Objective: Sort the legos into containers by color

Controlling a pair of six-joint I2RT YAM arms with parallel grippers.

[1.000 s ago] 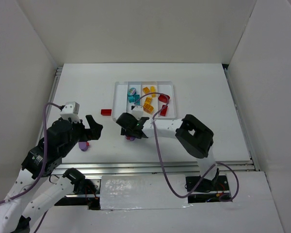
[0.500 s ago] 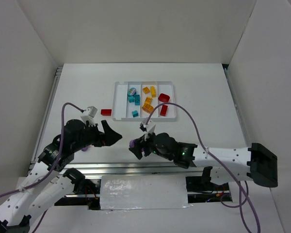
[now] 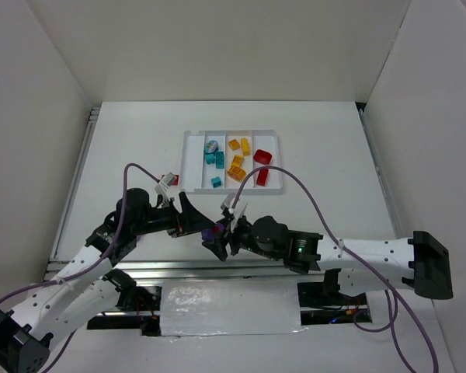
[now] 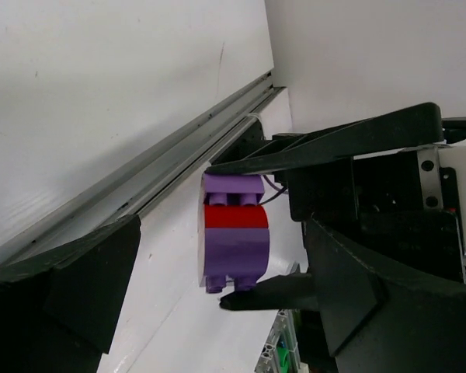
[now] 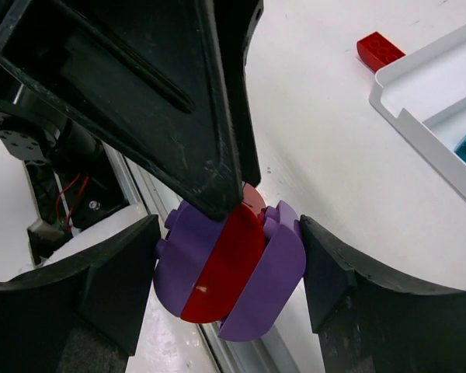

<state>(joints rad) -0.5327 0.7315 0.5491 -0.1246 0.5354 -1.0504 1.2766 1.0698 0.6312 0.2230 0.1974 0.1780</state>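
Both arms have swung together over the table's (image 3: 326,155) near edge, well short of the tray (image 3: 186,159). Right gripper (image 3: 218,241) clamps a rounded lego stack (image 5: 229,272), red sandwiched between purple; left gripper (image 3: 198,222) gapes wide around it. Light, rigid, slick: probably best pinched on one purple half.
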